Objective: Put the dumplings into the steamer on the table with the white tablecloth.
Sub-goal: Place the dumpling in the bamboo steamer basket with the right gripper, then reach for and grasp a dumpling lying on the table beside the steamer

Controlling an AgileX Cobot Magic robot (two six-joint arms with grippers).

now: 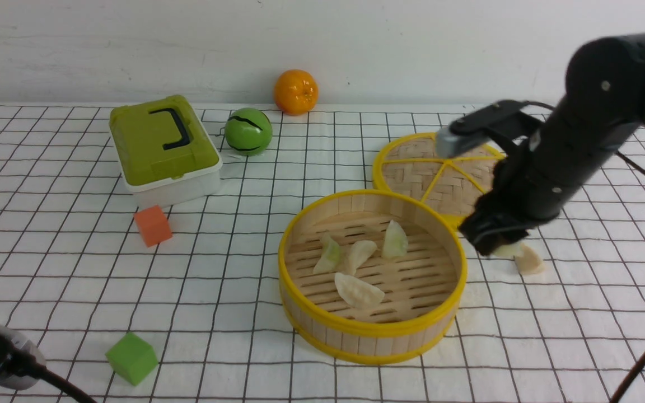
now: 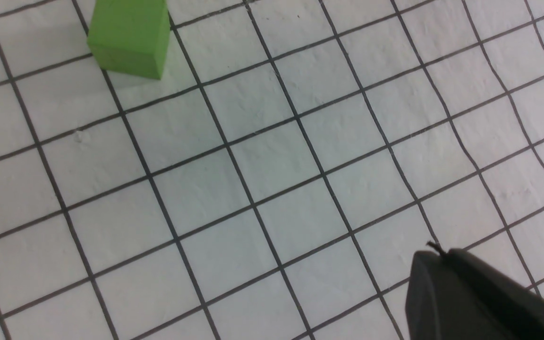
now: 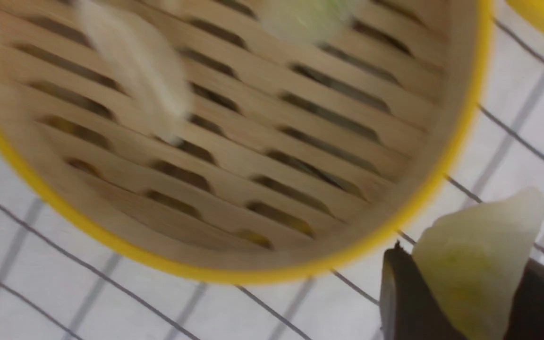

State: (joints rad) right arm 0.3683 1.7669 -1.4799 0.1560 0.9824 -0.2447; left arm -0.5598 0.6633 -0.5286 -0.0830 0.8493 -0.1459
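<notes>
My left gripper (image 2: 438,251), near left, is together. The steamer (image 1: 373,342) holds four dumplings (image 1: 358,291), cream and pale green. To its right, my right gripper (image 3: 463,264) clamps a glossy, greenish dumpling (image 3: 477,255). Far left stands a lidded box (image 1: 168,148).

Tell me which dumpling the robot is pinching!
The pale green dumpling between the right gripper's fingers, outside the steamer. The other green ones lie inside the steamer, with nothing gripping them.
</notes>
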